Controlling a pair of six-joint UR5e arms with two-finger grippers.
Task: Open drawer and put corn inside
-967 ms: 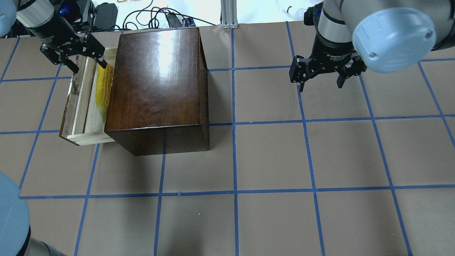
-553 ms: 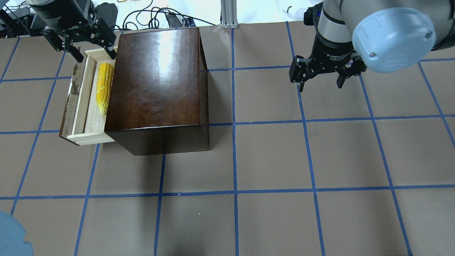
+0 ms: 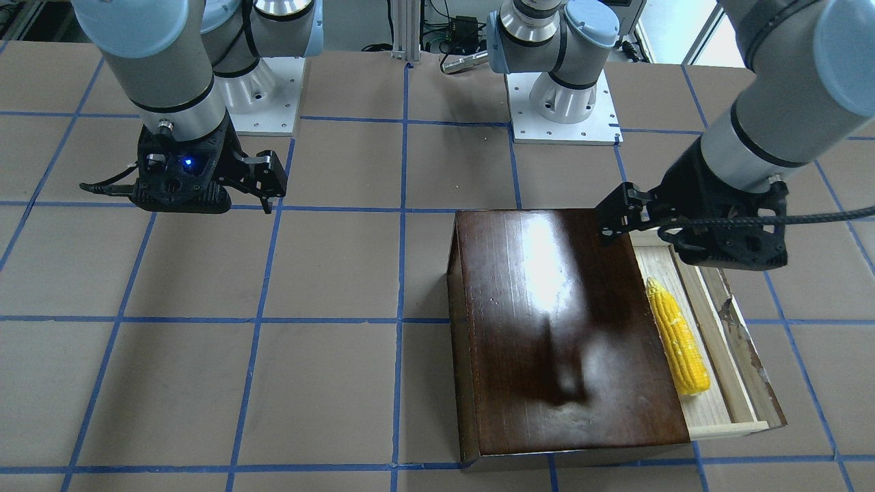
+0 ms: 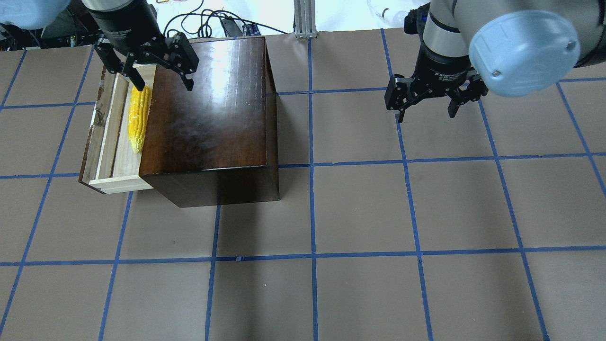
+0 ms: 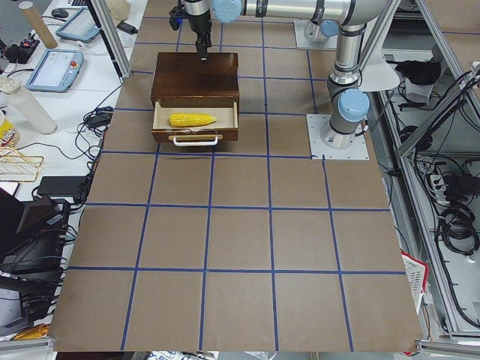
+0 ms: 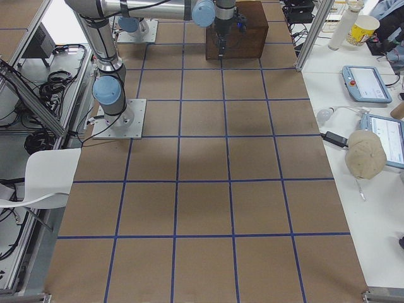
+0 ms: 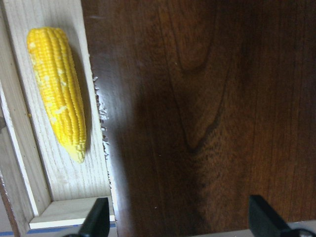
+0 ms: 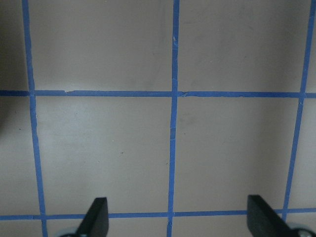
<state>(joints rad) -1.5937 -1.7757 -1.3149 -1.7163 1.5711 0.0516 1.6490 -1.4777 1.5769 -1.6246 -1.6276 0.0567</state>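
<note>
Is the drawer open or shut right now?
Open: the drawer sticks out of the box, its pale tray exposed with the corn lying inside.

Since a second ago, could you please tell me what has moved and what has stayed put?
The left gripper, open and empty, has moved from above the far end of the drawer toward the robot's right and now hangs over the far left edge of the box. Nothing was grasped or released. The corn lies in the open drawer as before, and the right gripper stays open above the table.
</note>
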